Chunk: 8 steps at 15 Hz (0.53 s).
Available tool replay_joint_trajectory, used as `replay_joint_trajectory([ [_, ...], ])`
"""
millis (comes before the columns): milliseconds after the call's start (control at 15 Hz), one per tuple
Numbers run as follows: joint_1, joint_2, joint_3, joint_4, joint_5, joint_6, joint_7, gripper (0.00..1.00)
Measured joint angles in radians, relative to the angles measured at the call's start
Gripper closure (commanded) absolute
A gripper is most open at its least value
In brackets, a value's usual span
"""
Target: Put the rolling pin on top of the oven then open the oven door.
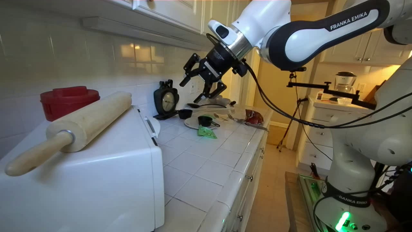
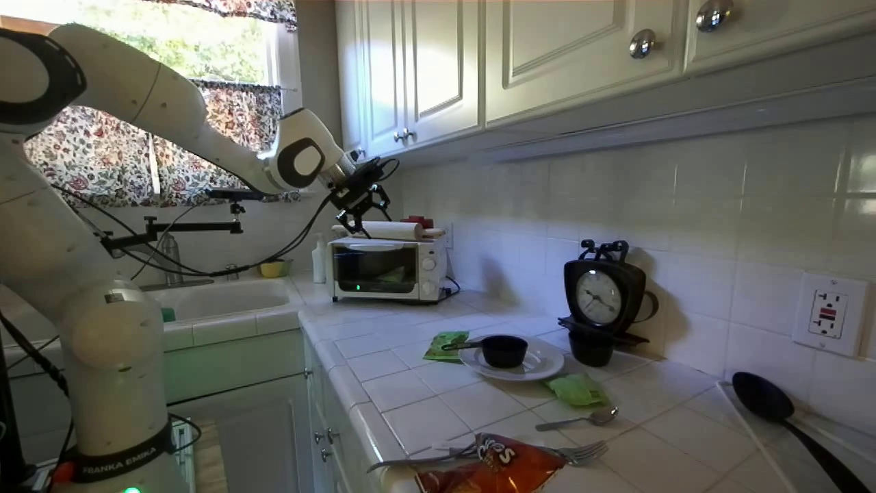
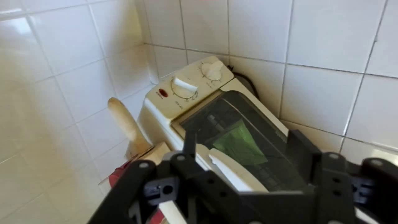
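I've got the gripper (image 1: 190, 91) hanging in the upper centre of an exterior view, its fingers (image 3: 301, 152) spread apart, the gap between them low in the wrist view. It stands apart from the oven (image 1: 106, 187), higher and to the right in frame. The rolling pin (image 1: 93, 119) lies lengthwise on the oven's flat top, at left, its near handle (image 1: 38, 158) poking past the top's edge toward the lower left corner. The red canister (image 1: 69, 103) sits on the wall (image 1: 96, 64) side of it; whether the two touch I can't tell. The oven door (image 2: 375, 268) is upright and closed, left of centre in an exterior view, and its pale handle (image 3: 238, 169) shows low and central on my wrist feed. For room, I have white tiled counter (image 1: 193, 190) running from the oven's front to the plate (image 2: 544, 359), lower right of centre in an exterior view, with the black dial (image 2: 599, 296) close to the wall at right. The counter's outer edge slants up from near bottom centre in both exterior views. Overhead, the cabinets (image 2: 582, 61) run along the top; the arm's wrist (image 2: 300, 161) shows near their lower left corner, and I can't judge that gap.
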Motion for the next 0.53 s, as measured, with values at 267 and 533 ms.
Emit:
replay_joint_trajectory([
  [267, 0.031, 0.019, -0.002, -0.027, 0.000, -0.046, -0.006, 0.23],
  [533, 0.072, 0.071, -0.007, -0.025, 0.001, -0.057, -0.038, 0.19],
])
